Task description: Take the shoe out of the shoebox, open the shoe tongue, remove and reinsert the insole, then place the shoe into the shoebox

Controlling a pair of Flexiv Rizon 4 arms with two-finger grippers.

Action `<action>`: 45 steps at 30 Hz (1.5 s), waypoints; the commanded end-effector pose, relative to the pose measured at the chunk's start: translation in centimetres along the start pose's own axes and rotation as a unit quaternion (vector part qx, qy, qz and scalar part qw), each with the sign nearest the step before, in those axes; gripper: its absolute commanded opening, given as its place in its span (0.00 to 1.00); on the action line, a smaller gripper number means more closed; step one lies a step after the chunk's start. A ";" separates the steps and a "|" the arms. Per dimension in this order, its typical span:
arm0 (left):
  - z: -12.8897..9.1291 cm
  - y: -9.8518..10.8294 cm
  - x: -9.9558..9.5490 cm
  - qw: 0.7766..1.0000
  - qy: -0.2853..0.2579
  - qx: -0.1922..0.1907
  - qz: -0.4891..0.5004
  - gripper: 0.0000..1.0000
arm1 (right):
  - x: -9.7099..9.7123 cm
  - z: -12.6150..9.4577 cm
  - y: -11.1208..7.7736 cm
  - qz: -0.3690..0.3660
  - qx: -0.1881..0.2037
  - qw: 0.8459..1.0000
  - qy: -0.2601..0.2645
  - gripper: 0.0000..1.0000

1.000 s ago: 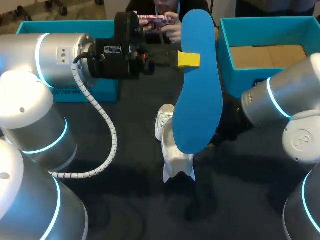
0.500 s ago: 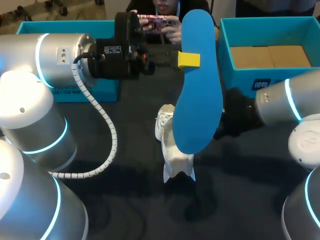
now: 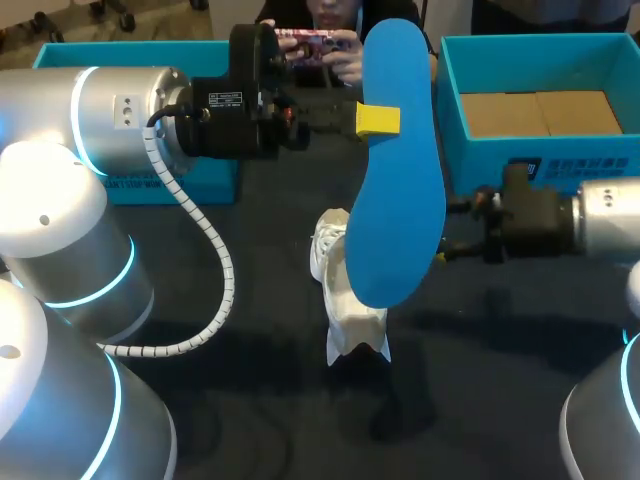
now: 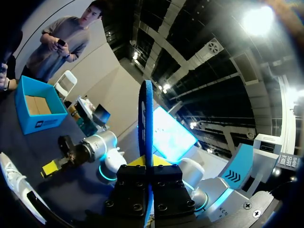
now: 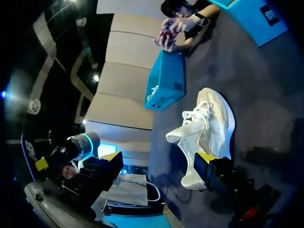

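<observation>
My left gripper (image 3: 384, 120) is raised high over the table and shut on a blue insole (image 3: 400, 190), which is held nearly flat with its toe end toward me. The left wrist view shows the insole (image 4: 147, 118) edge-on, pinched between the gripper's (image 4: 148, 164) fingers. Under it a white shoe (image 3: 345, 300) lies on the dark table, laces up. My right gripper (image 3: 455, 230) comes in level from the right, open wide, just right of the insole. In the right wrist view the shoe (image 5: 206, 130) lies ahead of the open right gripper (image 5: 159, 157), untouched.
An open teal shoebox (image 3: 540, 150) with a brown cardboard floor stands at the back right. A second teal box (image 3: 170, 185) sits at the back left, behind my left arm. A person's hands (image 3: 335, 50) hold a phone at the table's far edge.
My right arm has swung out to the right and levelled, so its open gripper now shows beside the insole. The left arm, insole and shoe have not moved.
</observation>
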State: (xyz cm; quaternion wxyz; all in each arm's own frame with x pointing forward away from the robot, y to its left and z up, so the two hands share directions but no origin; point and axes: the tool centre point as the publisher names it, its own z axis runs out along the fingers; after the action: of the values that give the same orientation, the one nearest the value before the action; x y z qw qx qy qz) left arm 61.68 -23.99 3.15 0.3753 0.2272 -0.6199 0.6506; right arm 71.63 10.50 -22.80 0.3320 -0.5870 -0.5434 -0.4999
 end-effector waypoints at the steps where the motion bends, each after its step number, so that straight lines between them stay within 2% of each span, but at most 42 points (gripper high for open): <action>1: 0.0 0.1 0.0 1.000 0.001 0.001 0.000 0.00 | -0.2 -1.6 -0.5 -0.001 -0.002 1.000 0.030 1.00; 9: 0.0 0.1 0.0 1.000 0.001 0.001 0.000 0.00 | -0.2 -1.6 -0.5 -0.001 -0.002 1.000 0.030 1.00; 13: 0.0 0.1 0.0 1.000 0.001 0.001 0.000 0.00 | 2.3 -1.8 0.9 -0.015 0.021 0.999 0.036 1.00; 15: 0.0 0.1 0.0 1.000 0.001 0.001 0.000 0.00 | 3.2 -2.1 1.5 -0.008 0.017 0.999 0.038 1.00; 18: 0.0 0.1 0.0 1.000 0.001 0.001 0.000 0.00 | 4.7 -2.3 2.5 -0.016 0.016 0.997 0.068 1.00; 24: 0.0 0.1 0.0 1.000 0.001 0.001 0.000 0.00 | 6.7 -2.4 3.1 -0.023 0.031 0.997 0.069 1.00; 26: 0.0 0.1 0.0 1.000 0.001 0.001 0.000 0.00 | 7.0 -2.6 3.0 -0.012 0.034 0.997 0.066 1.00; 28: 0.0 0.1 0.0 1.000 0.001 0.001 0.000 0.00 | 7.3 -3.1 2.7 -0.004 0.018 0.997 0.071 1.00; 32: 0.0 0.1 0.0 1.000 0.001 0.001 0.000 0.00 | 8.1 -3.4 2.5 0.014 0.039 0.997 0.065 1.00; 36: 0.0 0.1 0.0 1.000 0.001 0.001 0.000 0.00 | 8.7 -3.2 2.4 0.009 0.082 0.994 0.077 1.00; 45: 0.0 0.1 0.0 1.000 0.001 0.001 0.000 0.00 | 8.6 -3.1 2.3 0.017 0.083 0.993 0.079 1.00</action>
State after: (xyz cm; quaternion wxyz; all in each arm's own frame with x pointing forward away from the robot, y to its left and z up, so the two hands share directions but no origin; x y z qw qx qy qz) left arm 61.68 -23.99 3.16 0.3752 0.2273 -0.6199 0.6506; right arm 72.18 9.52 -13.35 0.4290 -0.5256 -0.5441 -0.4937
